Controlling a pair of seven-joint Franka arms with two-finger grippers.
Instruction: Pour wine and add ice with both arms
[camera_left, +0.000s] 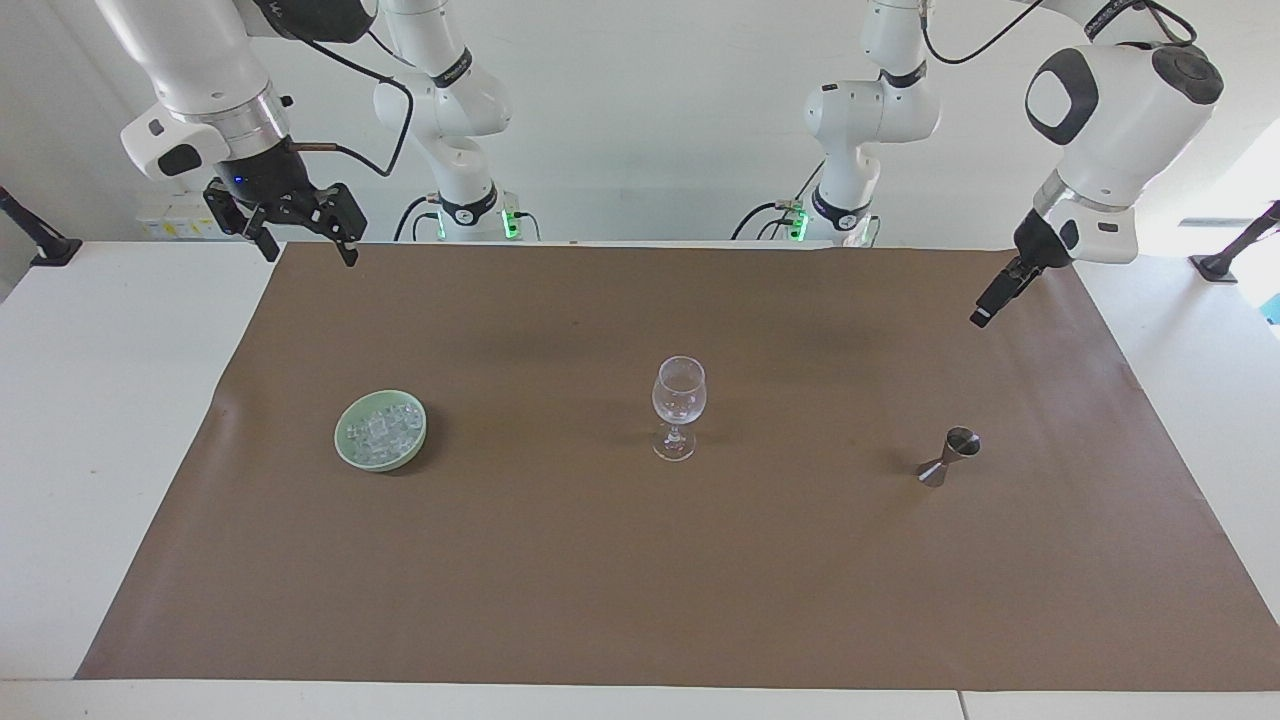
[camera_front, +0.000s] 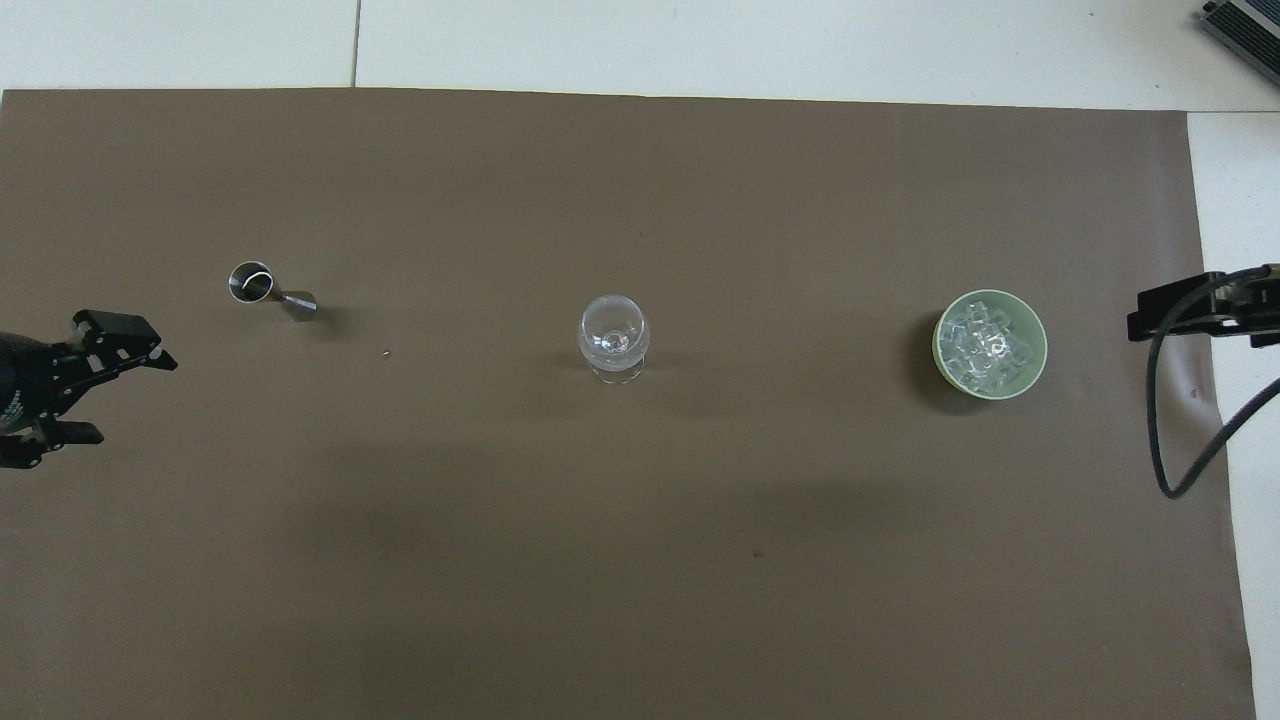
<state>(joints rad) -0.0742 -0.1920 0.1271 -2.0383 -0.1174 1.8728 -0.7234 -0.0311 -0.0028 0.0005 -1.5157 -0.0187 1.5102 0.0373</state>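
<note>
Clear, glassy ice (camera_left: 381, 433) cubes lie heaped in a pale green bowl (camera_left: 345, 452) toward the right arm's end of the brown paper sheet (camera_left: 640, 580). The stemmed wine glass (camera_left: 678, 405), thin-walled and upright, stands mid-sheet, well apart from the bowl. Toward the left arm's end stands a small metal jigger (camera_left: 948, 456), hourglass-shaped with its long axis upright, its open cup showing as a ring from above (camera_front: 250, 281).

You have the left gripper (camera_front: 95, 385) up over the sheet's edge at its own end, fingers spread apart and holding nothing. By my reading the jigger is its target: it lies out from the gripper, farther from the robots and toward the glass, and the left arm is clearly the nearer one. The jigger's narrow waist looks like the place to close on; polished metal may slip.

Your right gripper (camera_left: 297, 222) hangs over the middle of the sheet's edge at its own end, jaws apart and empty, waiting. The bowl lies farther in from it.
</note>
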